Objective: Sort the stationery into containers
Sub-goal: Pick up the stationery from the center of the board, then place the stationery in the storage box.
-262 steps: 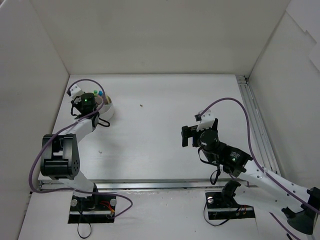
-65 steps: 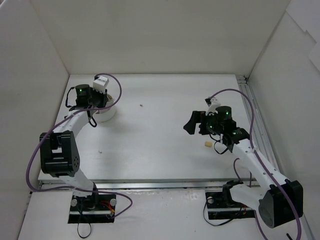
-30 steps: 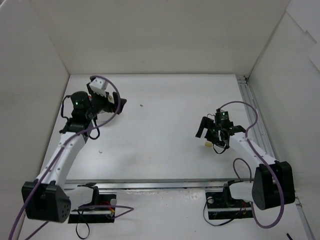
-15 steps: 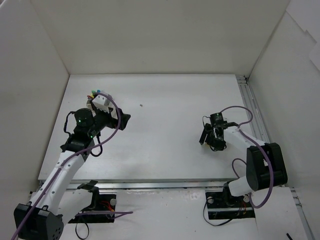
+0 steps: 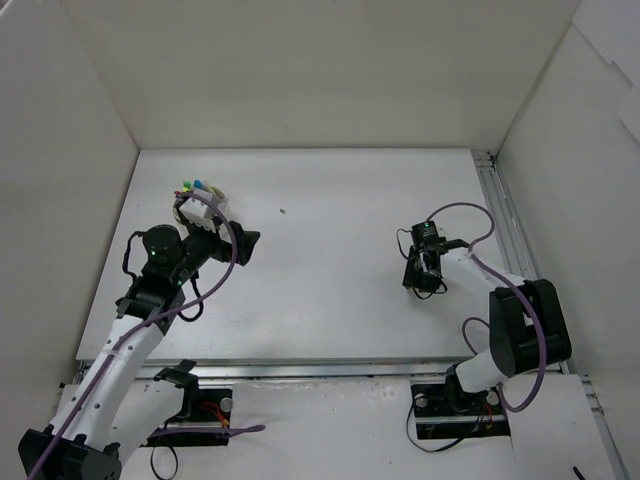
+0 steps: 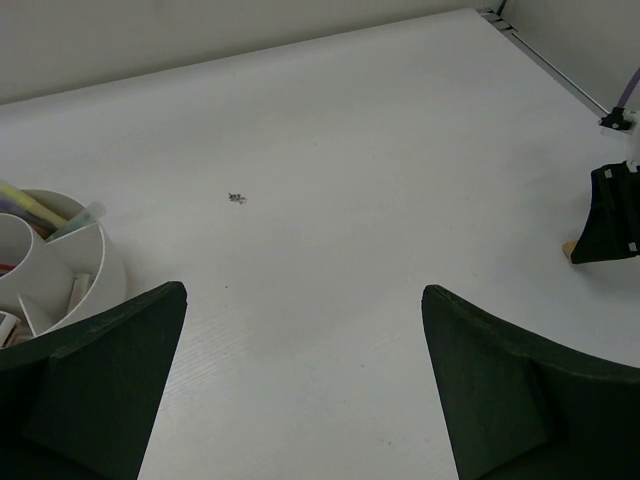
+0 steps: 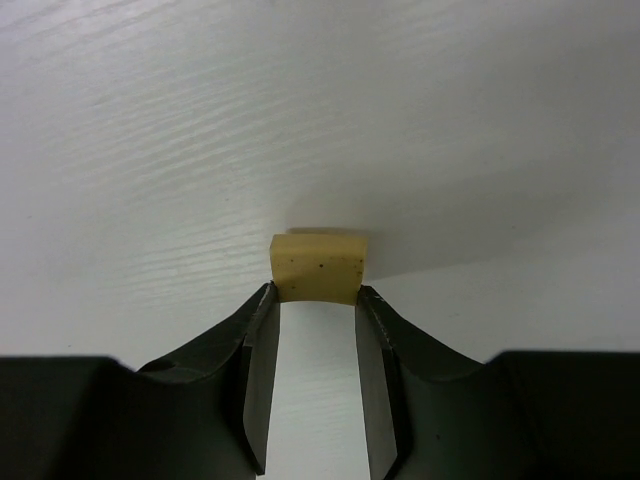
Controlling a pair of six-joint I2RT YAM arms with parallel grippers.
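A small tan eraser block lies on the white table, and my right gripper has its two fingertips pressed against the block's left and right sides. From above, the right gripper points down at the table's right middle and hides the eraser. The left wrist view shows a tan corner of the eraser beside the right gripper. The round white tub with dividers holds highlighters at the far left. My left gripper hangs open and empty just right of the tub.
A tiny dark speck lies on the table right of the tub. A metal rail runs along the table's right edge. White walls close in the back and both sides.
The right gripper has come down over the eraser and closed its fingers onto it. The left arm has drawn back from the tub and swung its open gripper toward the table's middle.
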